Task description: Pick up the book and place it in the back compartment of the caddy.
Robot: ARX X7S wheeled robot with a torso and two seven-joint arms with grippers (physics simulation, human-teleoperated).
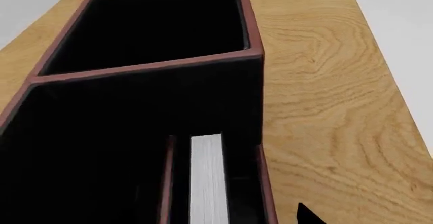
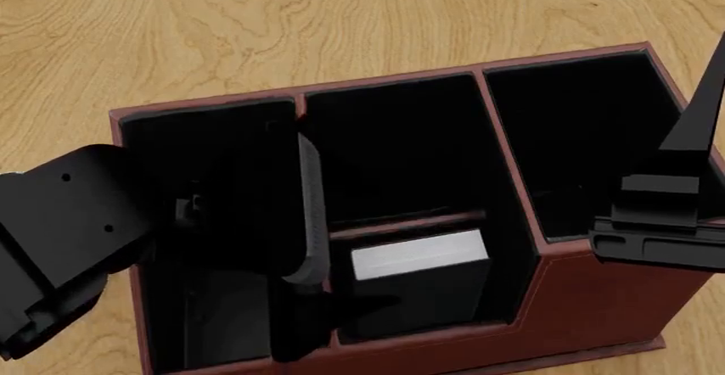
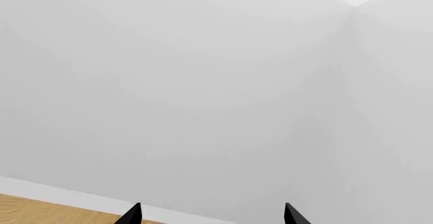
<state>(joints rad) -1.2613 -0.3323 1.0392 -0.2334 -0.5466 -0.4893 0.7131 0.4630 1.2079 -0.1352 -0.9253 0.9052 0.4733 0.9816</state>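
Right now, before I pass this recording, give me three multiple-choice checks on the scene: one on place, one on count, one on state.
1. Where is the book?
A. Flat on the table beside the box
B. In the back compartment, the smaller middle cell
C. In a long side column

2. How many columns does the caddy have?
A. Two
B. Four
C. Three

3. How is the right gripper?
A. Open, holding nothing
B. Shut on the book
C. Shut on the box's rim

Answers: 1 B, its white page edges show just beside the reddish bar in the middle column. 2 C, two long dividers split it in the head view. 3 A, its fingertips stand apart against a bare wall.
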